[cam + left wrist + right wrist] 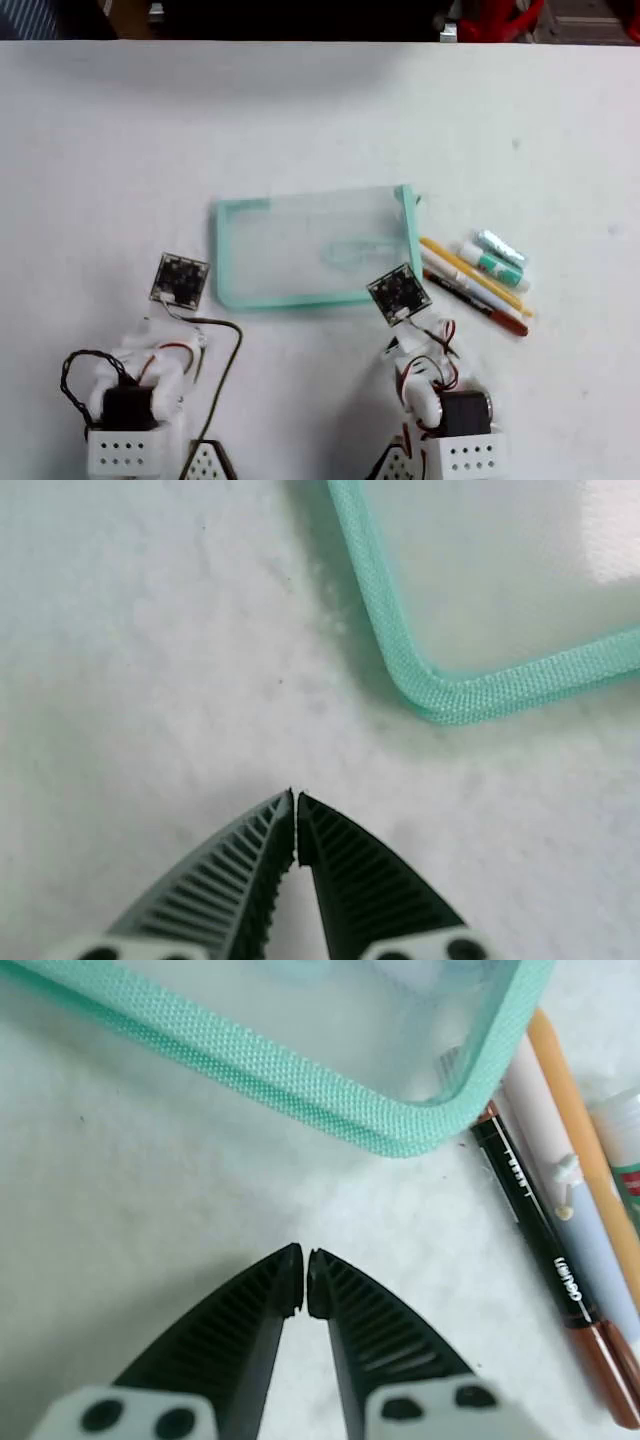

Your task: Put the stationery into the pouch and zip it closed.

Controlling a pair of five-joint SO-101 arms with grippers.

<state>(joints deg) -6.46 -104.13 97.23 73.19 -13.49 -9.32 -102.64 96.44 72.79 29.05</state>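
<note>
A clear pouch [312, 246] with a mint-green fabric edge lies flat in the middle of the table. Its rounded corner [440, 695] shows in the left wrist view and another corner [420, 1125] in the right wrist view. To its right lie pens side by side: a yellow one [470, 272], a white one [560, 1180] and a black-and-brown one [545, 1250], with two small white-and-green tubes [495, 258] beyond. My left gripper [296, 802] is shut over bare table near the pouch's near-left corner. My right gripper [303, 1260] is shut just short of the pouch's near-right corner.
Both arm bases [125, 420] [450, 425] stand at the table's near edge. The white table [300, 110] stretches wide behind the pouch. Dark clutter and something red [495, 20] lie beyond the far edge.
</note>
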